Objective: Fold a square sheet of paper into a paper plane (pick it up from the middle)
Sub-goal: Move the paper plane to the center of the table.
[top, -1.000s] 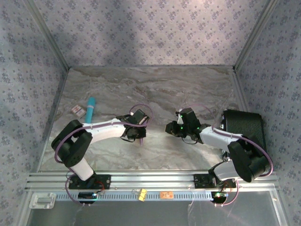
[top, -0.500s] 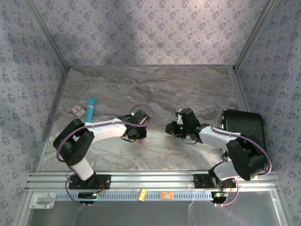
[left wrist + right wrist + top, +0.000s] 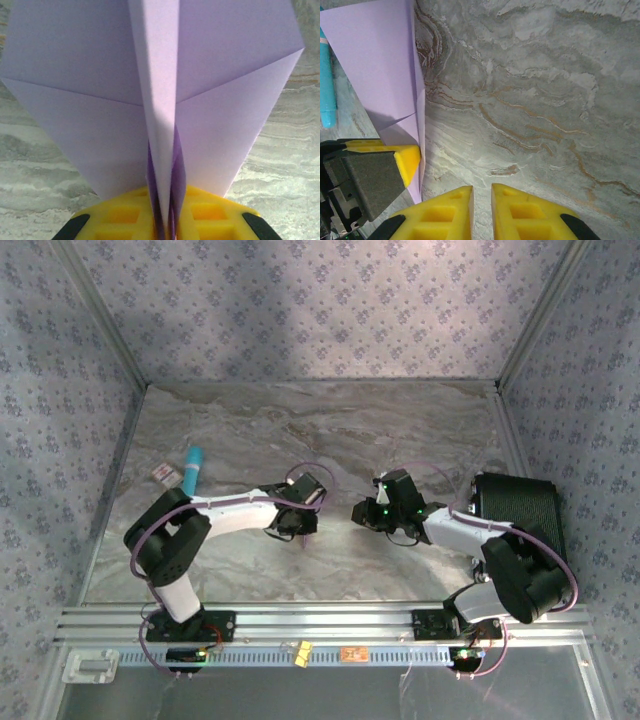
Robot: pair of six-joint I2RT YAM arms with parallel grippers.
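Observation:
The lavender paper plane (image 3: 100, 100) stands on edge, its centre crease pinched between the yellow fingers of my left gripper (image 3: 165, 200), which is shut on it. Its wings spread out to both sides above the marble table. In the top view my left gripper (image 3: 300, 530) sits mid-table and my right gripper (image 3: 360, 512) faces it a short way to the right. In the right wrist view my right gripper (image 3: 481, 192) has only a narrow slit between its fingers, holds nothing and hovers over bare marble. The paper plane (image 3: 375, 60) and a left finger (image 3: 407, 160) lie to its left.
A teal pen (image 3: 191, 469) and a small card (image 3: 165, 474) lie at the table's left side; the pen (image 3: 326, 85) also shows beyond the plane. A black box (image 3: 515, 505) stands at the right edge. Patterned walls enclose the table.
My left gripper has shifted a little to the right with the plane, closer to the right gripper. The right arm has barely moved.

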